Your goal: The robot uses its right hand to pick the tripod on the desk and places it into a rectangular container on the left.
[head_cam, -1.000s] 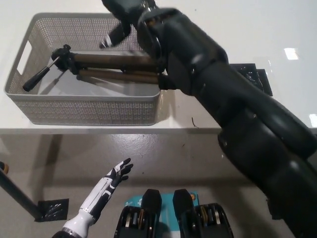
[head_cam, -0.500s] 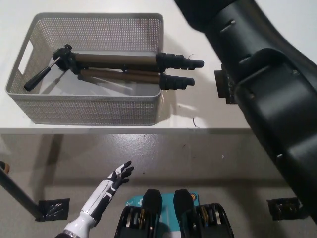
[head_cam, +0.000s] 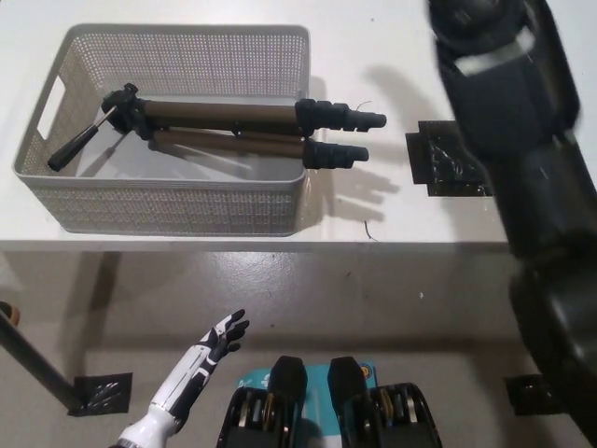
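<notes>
Tripod (head_cam: 233, 126) lies in the rectangular container (head_cam: 168, 201) on the table (head_cam: 373, 210), head end inside, leg tips poking over the right rim. I read it as stiff, fairly heavy, head-weighted — I'd grip the bundled legs mid-length; the rubbery leg sections look grippy, the pan handle too thin. Right arm (head_cam: 522, 140) is up at the right; I can't tell its hand's state. Left hand (head_cam: 219, 338) hangs low, fingers spread, empty.

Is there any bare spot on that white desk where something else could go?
Yes: the desk is bare behind the tripod feet and along the front edge, right of the container. The container itself is crowded.
</notes>
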You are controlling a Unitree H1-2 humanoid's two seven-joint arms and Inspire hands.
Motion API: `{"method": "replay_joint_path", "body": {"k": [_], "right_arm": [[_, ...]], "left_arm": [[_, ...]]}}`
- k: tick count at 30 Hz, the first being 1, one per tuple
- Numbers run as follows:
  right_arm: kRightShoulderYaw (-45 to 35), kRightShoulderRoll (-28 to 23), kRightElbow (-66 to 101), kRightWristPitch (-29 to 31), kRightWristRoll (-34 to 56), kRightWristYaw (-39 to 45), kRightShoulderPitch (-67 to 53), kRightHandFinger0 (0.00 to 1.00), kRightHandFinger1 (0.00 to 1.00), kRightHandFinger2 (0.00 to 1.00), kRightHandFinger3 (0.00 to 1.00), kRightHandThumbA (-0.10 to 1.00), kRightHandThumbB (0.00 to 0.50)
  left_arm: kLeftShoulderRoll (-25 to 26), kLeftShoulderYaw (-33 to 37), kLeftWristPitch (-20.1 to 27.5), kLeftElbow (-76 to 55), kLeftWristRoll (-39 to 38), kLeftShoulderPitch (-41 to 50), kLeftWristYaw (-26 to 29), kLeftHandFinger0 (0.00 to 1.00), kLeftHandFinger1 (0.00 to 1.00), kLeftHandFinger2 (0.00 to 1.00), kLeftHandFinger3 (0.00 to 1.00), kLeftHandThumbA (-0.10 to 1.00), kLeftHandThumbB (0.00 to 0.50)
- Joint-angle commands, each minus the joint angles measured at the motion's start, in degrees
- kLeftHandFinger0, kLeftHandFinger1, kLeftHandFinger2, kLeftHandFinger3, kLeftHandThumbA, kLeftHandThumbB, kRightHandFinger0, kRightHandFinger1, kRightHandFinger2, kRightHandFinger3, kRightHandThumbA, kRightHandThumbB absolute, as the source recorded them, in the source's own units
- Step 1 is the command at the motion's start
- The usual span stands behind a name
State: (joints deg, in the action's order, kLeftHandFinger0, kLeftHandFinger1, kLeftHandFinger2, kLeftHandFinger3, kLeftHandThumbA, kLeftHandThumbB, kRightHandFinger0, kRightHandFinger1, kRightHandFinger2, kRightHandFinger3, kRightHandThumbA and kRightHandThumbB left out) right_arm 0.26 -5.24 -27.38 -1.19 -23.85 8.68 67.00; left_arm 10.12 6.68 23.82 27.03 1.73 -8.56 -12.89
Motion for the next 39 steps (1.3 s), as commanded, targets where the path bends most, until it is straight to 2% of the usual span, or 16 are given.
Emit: {"method": "replay_joint_path", "body": {"k": [1, 5, 7, 10, 11, 14, 17, 18, 19, 20, 21, 24, 26, 33, 37, 39], "right_arm": [[-30.3, -27.0, 73.3, -7.3, 46.4, 2.0, -29.5, 1.00, 1.00, 1.00, 1.00, 1.00, 0.455], [-31.2, -25.7, 79.0, 0.3, 49.6, -5.9, -44.4, 1.00, 1.00, 1.00, 1.00, 1.00, 0.499], [-29.5, -24.6, 80.3, 3.9, 49.9, -7.9, -49.0, 1.00, 1.00, 1.00, 1.00, 1.00, 0.500], [-24.6, -19.8, 81.8, 9.0, 48.9, -11.4, -57.4, 1.00, 1.00, 1.00, 1.00, 1.00, 0.500], [-21.2, -18.2, 80.9, 11.5, 51.6, -10.4, -61.1, 1.00, 1.00, 1.00, 1.00, 1.00, 0.479], [-16.6, -12.0, 76.1, 12.9, 44.9, -6.6, -66.7, 1.00, 1.00, 1.00, 1.00, 1.00, 0.490], [-13.5, -7.3, 70.4, 15.1, 43.8, -4.6, -71.6, 1.00, 1.00, 1.00, 1.00, 1.00, 0.441], [-11.2, -3.5, 66.4, 14.9, 42.0, -3.7, -74.8, 1.00, 1.00, 1.00, 1.00, 1.00, 0.440], [-10.1, -2.3, 64.1, 15.5, 41.9, -2.6, -76.3, 1.00, 1.00, 1.00, 1.00, 1.00, 0.437], [-8.8, -0.3, 59.5, 16.3, 41.7, -1.2, -77.7, 1.00, 1.00, 1.00, 1.00, 1.00, 0.418], [-7.7, 1.3, 55.0, 18.1, 41.3, 0.1, -78.1, 1.00, 1.00, 1.00, 1.00, 1.00, 0.370], [-4.8, 5.3, 43.6, 20.2, 39.7, 3.6, -78.9, 1.00, 1.00, 1.00, 1.00, 1.00, 0.404], [-3.8, 6.3, 39.8, 20.6, 38.7, 4.7, -78.9, 1.00, 1.00, 1.00, 1.00, 1.00, 0.424], [-2.5, 8.8, 24.2, 22.7, 39.2, 9.5, -77.7, 1.00, 1.00, 1.00, 1.00, 1.00, 0.349], [-2.6, 9.1, 21.1, 23.0, 39.5, 9.9, -77.4, 1.00, 1.00, 1.00, 1.00, 1.00, 0.350], [-2.7, 8.9, 19.4, 22.8, 40.3, 10.4, -76.5, 1.00, 1.00, 1.00, 1.00, 1.00, 0.371]], "left_arm": [[0.5, -1.9, 3.1, 1.3, -1.0, 0.9, 1.6, 1.00, 1.00, 1.00, 1.00, 1.00, 0.500], [0.3, -2.3, 3.0, 1.4, -1.2, 1.3, 1.9, 1.00, 1.00, 1.00, 1.00, 1.00, 0.500], [0.4, -2.4, 3.0, 1.2, -1.6, 1.5, 1.7, 1.00, 1.00, 1.00, 1.00, 1.00, 0.500], [0.5, -2.5, 3.1, 1.1, -1.5, 1.5, 1.8, 1.00, 1.00, 1.00, 1.00, 1.00, 0.500], [0.5, -2.6, 3.1, 1.1, -1.8, 1.5, 1.7, 1.00, 1.00, 1.00, 1.00, 1.00, 0.500], [0.3, -2.7, 3.1, 0.7, -1.9, 1.4, 1.8, 1.00, 1.00, 1.00, 1.00, 1.00, 0.500], [0.3, -2.7, 3.1, 0.3, -2.2, 1.4, 1.4, 1.00, 1.00, 1.00, 1.00, 1.00, 0.500], [0.4, -2.7, 3.1, 0.0, -2.1, 1.6, 1.5, 1.00, 1.00, 1.00, 1.00, 1.00, 0.500], [0.4, -2.7, 3.0, -0.1, -2.0, 1.6, 1.5, 1.00, 1.00, 1.00, 1.00, 1.00, 0.500], [0.3, -2.8, 3.1, 0.1, -2.0, 1.4, 1.5, 1.00, 1.00, 1.00, 1.00, 1.00, 0.500], [0.3, -2.8, 3.1, 0.1, -2.0, 1.2, 1.5, 1.00, 1.00, 1.00, 1.00, 1.00, 0.500], [0.3, -2.9, 3.1, 0.1, -2.1, 0.8, 1.4, 1.00, 1.00, 1.00, 1.00, 1.00, 0.500], [0.1, -3.0, 3.1, 0.0, -2.1, 0.6, 1.4, 1.00, 1.00, 1.00, 1.00, 1.00, 0.500], [0.0, -3.5, 3.1, -0.1, -1.2, 0.0, 2.2, 1.00, 1.00, 1.00, 1.00, 1.00, 0.500], [0.1, -3.9, 3.1, -0.6, -0.8, 0.3, 2.3, 1.00, 1.00, 1.00, 1.00, 1.00, 0.500], [-0.1, -4.5, 3.1, -0.4, -1.2, 0.0, 2.2, 1.00, 1.00, 1.00, 1.00, 1.00, 0.500]]}}
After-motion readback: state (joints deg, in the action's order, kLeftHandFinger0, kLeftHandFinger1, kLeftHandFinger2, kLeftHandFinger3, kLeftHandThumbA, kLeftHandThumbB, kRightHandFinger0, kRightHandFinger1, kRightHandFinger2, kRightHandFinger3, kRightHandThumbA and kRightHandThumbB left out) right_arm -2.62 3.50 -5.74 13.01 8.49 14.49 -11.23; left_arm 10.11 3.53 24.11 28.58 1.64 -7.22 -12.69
